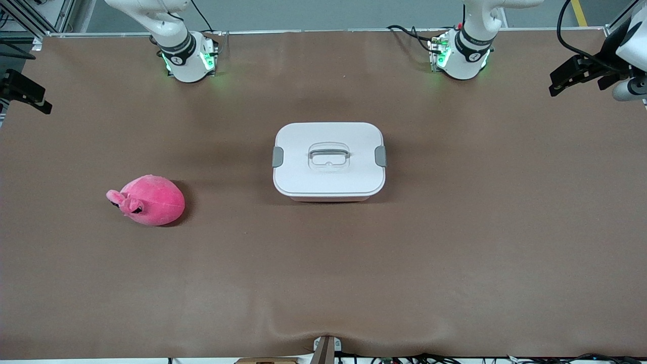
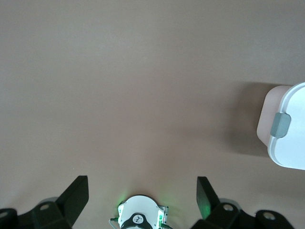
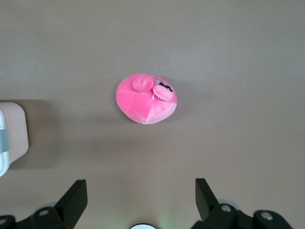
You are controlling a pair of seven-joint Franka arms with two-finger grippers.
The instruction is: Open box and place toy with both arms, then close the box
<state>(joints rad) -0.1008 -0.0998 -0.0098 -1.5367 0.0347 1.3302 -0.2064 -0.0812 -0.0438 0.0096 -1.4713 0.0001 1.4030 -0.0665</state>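
The box (image 1: 328,159) stands shut in the middle of the table, its white lid on, grey clips at both ends and a clear handle in the centre. The bright pink toy (image 1: 149,199) lies on the table toward the right arm's end, a little nearer the front camera than the box. My left gripper (image 2: 141,186) is open and empty, high over the table by its own base, with the box's end (image 2: 290,129) off to one side. My right gripper (image 3: 140,187) is open and empty, high over the table, with the toy (image 3: 145,100) and a corner of the box (image 3: 12,133) below.
The brown table cover (image 1: 323,273) spreads wide around both things. The arm bases (image 1: 189,58) (image 1: 462,55) stand at the table's robot edge. My dark grippers hang at both ends of the table.
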